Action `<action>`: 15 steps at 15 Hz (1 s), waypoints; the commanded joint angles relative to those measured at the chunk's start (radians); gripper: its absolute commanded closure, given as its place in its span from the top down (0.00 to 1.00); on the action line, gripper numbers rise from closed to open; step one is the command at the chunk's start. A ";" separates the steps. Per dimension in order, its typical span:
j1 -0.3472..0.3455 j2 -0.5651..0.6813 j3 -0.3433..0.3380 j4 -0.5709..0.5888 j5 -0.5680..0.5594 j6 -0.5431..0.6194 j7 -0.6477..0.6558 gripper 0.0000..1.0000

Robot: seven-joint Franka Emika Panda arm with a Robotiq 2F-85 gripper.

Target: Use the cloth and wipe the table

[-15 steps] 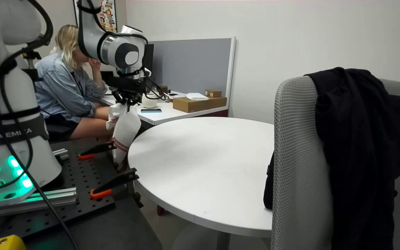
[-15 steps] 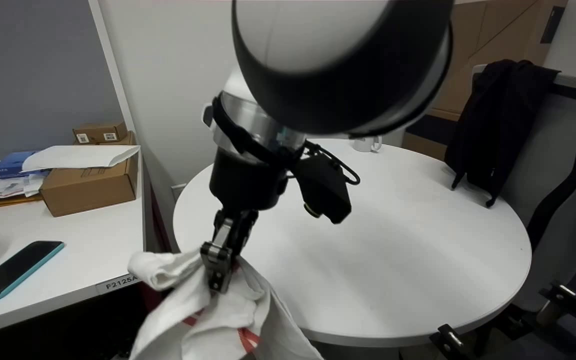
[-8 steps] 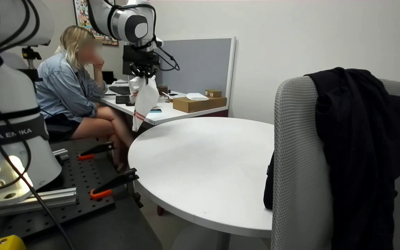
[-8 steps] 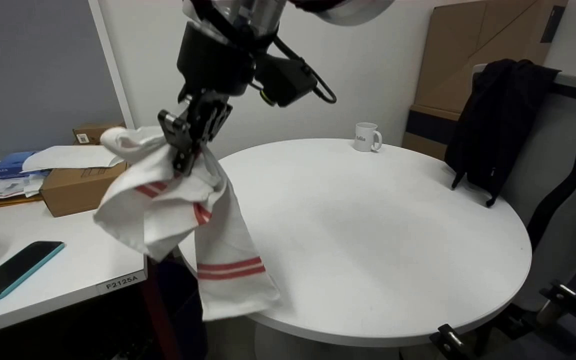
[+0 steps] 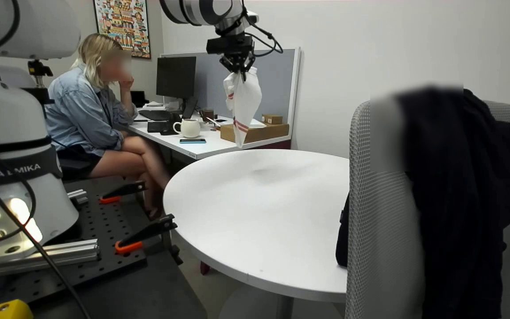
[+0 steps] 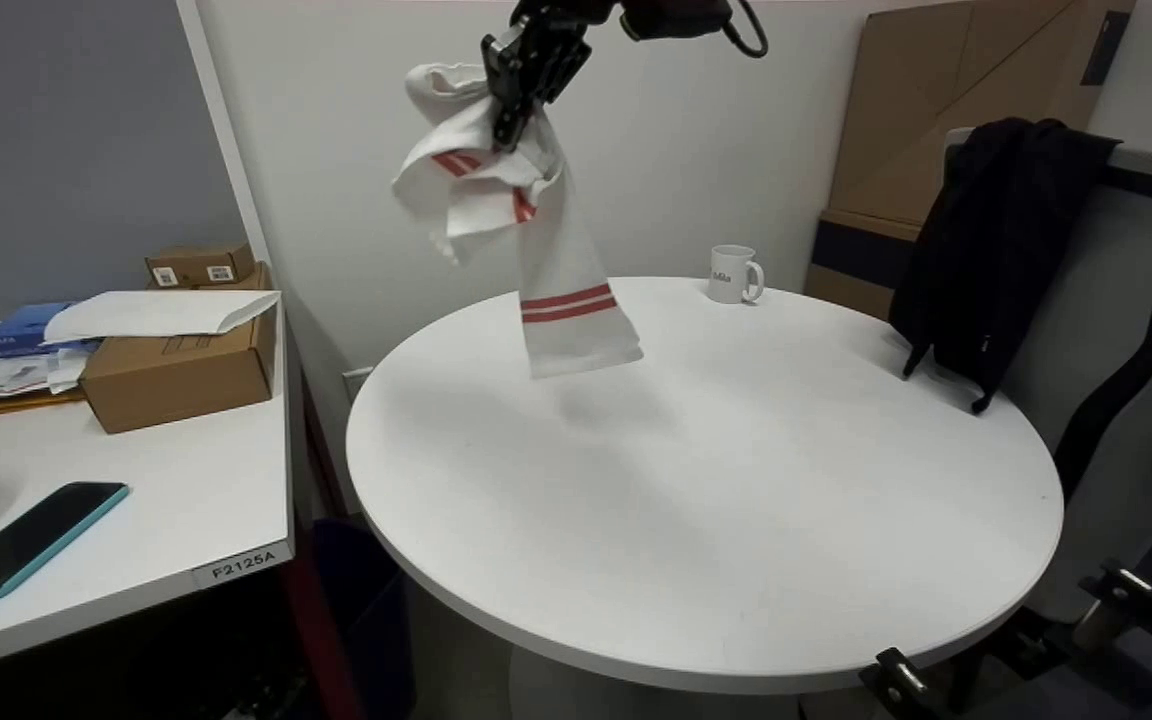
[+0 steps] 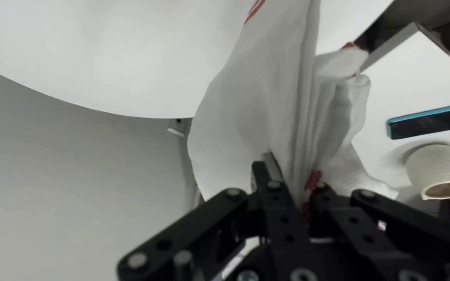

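The white cloth with red stripes hangs bunched from my gripper in both exterior views (image 5: 247, 99) (image 6: 571, 265). Its lower end is in the air above the far-left part of the round white table (image 6: 736, 520), with a faint shadow beneath. My gripper (image 5: 239, 73) points down, shut on the cloth's upper part. In the wrist view the gripper (image 7: 296, 177) pinches the cloth (image 7: 248, 105) between its fingers. One finger (image 7: 272, 166) shows beside the folds; the other fingertip is hidden by cloth. The table also shows in the wrist view (image 7: 92, 50).
A white mug (image 6: 731, 275) stands near the table's far edge. A grey chair (image 5: 381, 248) with a black jacket (image 5: 458, 186) adjoins the table. A side desk holds a phone (image 6: 26, 540), a cream mug (image 5: 189, 128) and a cardboard box (image 6: 181, 375). A person (image 5: 89, 97) sits by it.
My gripper has risen and moved, with the cloth still held, from beside the table and desk to above the table. The cloth's lower end has swung up clear of the near edge.
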 commanded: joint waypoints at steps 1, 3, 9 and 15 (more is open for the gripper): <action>-0.106 -0.072 -0.002 0.062 0.004 -0.112 0.037 0.02; -0.146 -0.092 -0.031 0.078 0.004 -0.184 0.042 0.02; -0.177 -0.114 -0.173 0.044 -0.026 -0.276 0.053 0.02; -0.143 -0.090 -0.299 -0.046 -0.132 -0.283 0.149 0.02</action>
